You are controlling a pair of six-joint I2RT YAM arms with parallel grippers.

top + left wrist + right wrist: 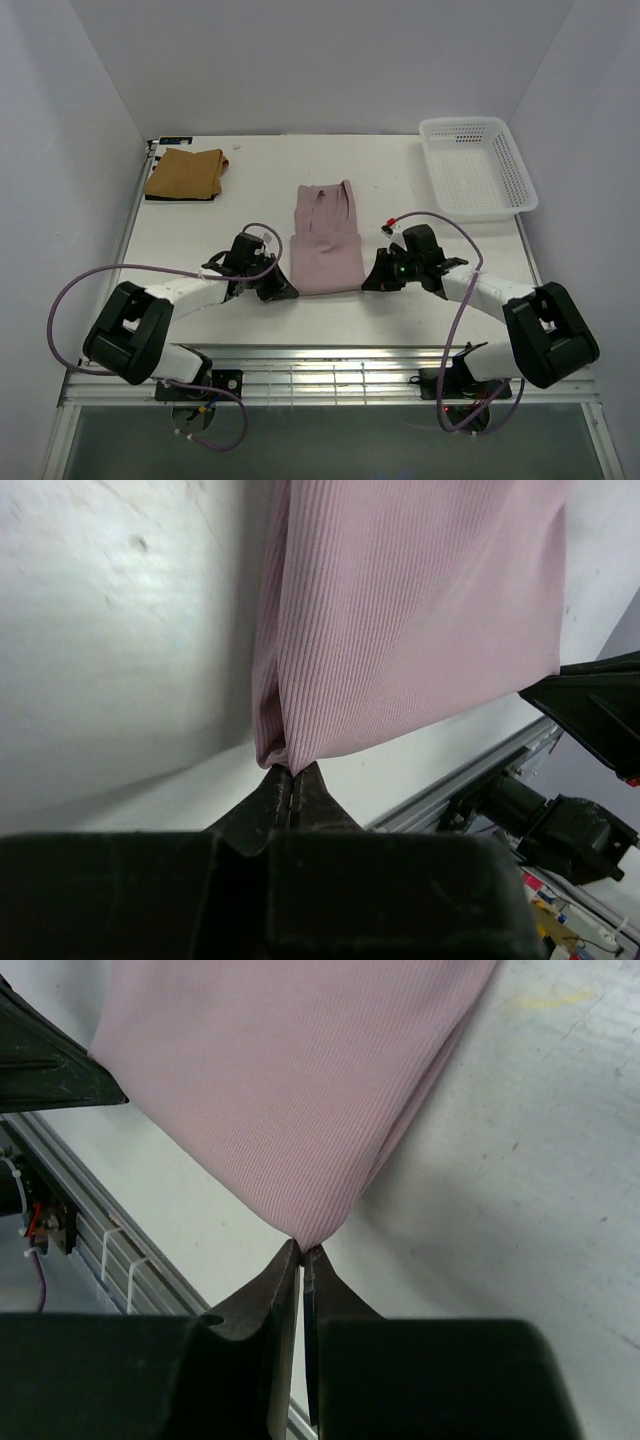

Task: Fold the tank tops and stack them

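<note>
A pale dusty pink tank top (326, 240) lies folded lengthwise in the middle of the table, straps at the far end. My left gripper (288, 291) is shut on its near left hem corner, and the pinched pink rib cloth (400, 620) rises from the left gripper's tips (291, 771). My right gripper (368, 283) is shut on the near right hem corner; the pink top (290, 1080) meets the right gripper's tips (303, 1250). A folded tan-brown tank top (185, 174) rests at the far left, on a dark layer that peeks out at its near edge.
A white plastic mesh basket (478, 166) stands at the far right corner. The metal rail of the table's near edge (330, 360) runs on the near side of both grippers. White walls close in the table on the left, right and back.
</note>
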